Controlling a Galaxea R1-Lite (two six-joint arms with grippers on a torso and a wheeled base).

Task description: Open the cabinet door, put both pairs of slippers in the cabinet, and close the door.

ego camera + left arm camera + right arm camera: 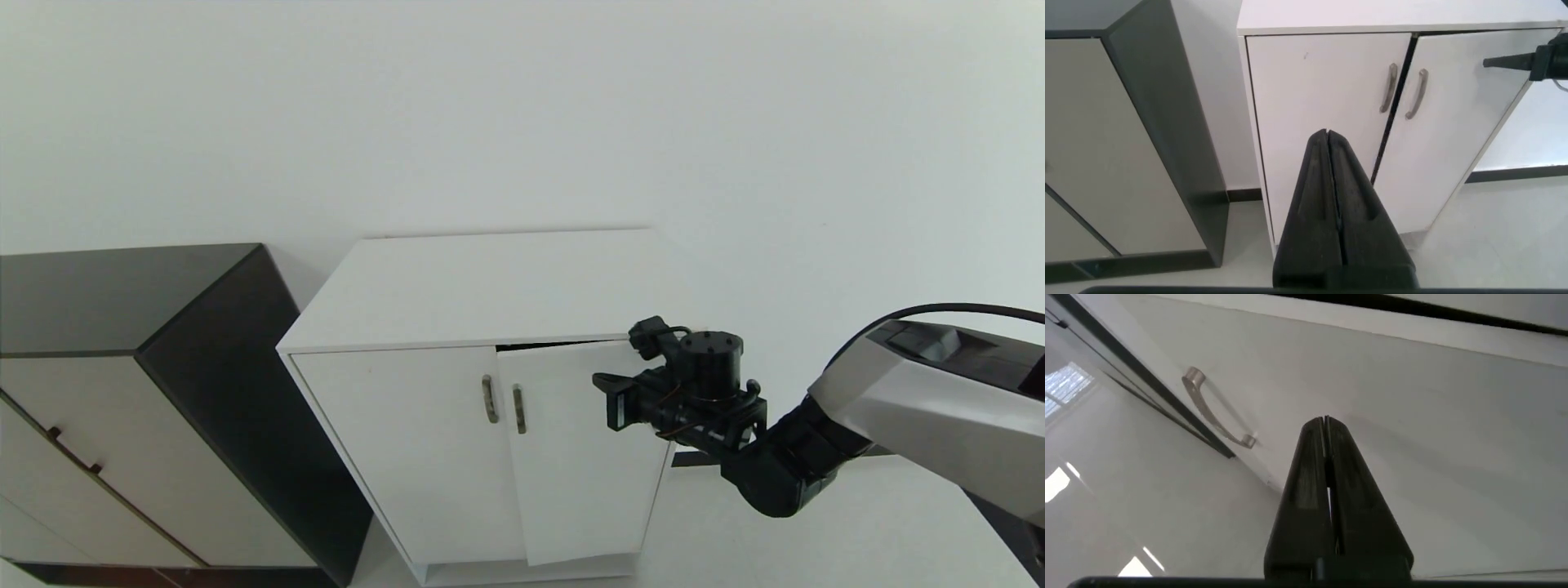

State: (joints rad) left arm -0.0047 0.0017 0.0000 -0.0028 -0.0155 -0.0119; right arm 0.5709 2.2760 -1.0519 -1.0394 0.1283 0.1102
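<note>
A white wall (522,106) and a pale floor (816,531) make the room. At the left stands a dark cabinet (237,392), and a narrow gap separates it from the white cabinet (490,286). Its right door (580,482) is slightly ajar and the left door (408,449) is flush. The right gripper (1326,423), clenched on nothing, is close before the right door, past its handle (519,409). The left gripper (1327,135), also clenched, faces the left door from farther off. The floor continues at the cabinet's right.
</note>
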